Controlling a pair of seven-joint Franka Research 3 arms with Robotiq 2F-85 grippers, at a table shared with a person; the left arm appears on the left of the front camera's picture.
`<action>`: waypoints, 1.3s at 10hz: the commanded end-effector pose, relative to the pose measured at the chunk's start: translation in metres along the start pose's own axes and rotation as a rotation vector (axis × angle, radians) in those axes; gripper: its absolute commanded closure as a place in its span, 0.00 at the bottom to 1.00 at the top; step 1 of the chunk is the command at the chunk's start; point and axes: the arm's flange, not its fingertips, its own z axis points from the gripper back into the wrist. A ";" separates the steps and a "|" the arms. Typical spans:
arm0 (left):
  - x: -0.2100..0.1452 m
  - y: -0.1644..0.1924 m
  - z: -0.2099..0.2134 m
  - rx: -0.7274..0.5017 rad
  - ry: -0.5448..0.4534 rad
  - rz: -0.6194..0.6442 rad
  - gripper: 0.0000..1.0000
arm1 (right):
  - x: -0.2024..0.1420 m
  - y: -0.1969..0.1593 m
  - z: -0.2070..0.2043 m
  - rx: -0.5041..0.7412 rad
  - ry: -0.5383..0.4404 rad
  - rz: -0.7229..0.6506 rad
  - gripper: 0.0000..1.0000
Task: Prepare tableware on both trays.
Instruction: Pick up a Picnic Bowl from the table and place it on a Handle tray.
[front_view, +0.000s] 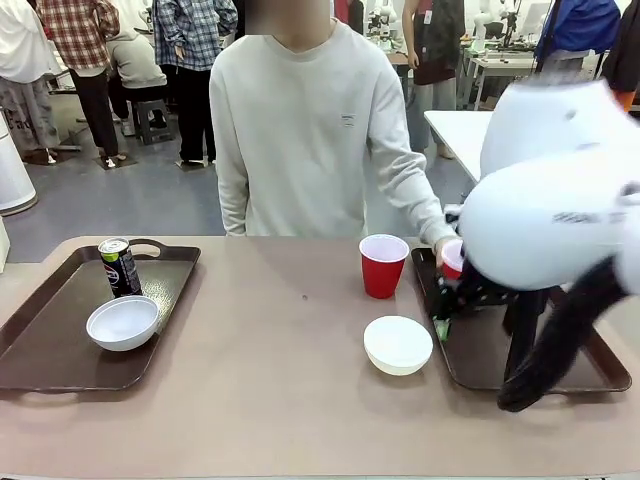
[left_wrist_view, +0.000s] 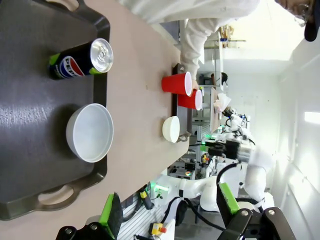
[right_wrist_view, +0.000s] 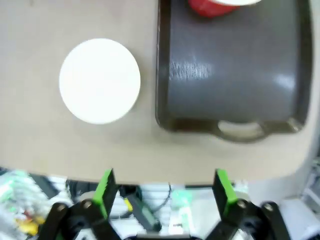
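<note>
Risk log: right end effector (right_wrist_view: 164, 180) hangs released and empty above the near rim of the right tray (right_wrist_view: 235, 65). White bowl (right_wrist_view: 100, 80) sits on the surface (front_view: 300, 380) just outside that tray, at its 9 o'clock in the front view. A person's hand (front_view: 443, 243) is at a red cup (front_view: 453, 258) near the tray's 11 o'clock corner, so a reach there could strike it. If dragged, the bowl could catch the raised rim; a shallow pinch could let it slip. Left end effector (left_wrist_view: 167, 192) is likewise released.

The table (front_view: 280, 400) bears a left tray (front_view: 40, 348), a right tray (front_view: 476, 356), a red cup (front_view: 383, 266) and a white bowl (front_view: 398, 343).
</note>
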 end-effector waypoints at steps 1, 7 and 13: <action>-0.001 -0.001 0.002 -0.007 0.001 -0.006 0.00 | -0.061 -0.040 -0.029 0.028 -0.007 -0.033 0.00; -0.001 -0.001 0.002 -0.007 0.001 -0.006 0.00 | 0.010 -0.029 -0.071 0.047 0.027 -0.049 0.00; -0.001 -0.001 0.002 -0.007 0.001 -0.006 0.00 | 0.075 0.006 -0.125 0.115 0.137 0.039 0.00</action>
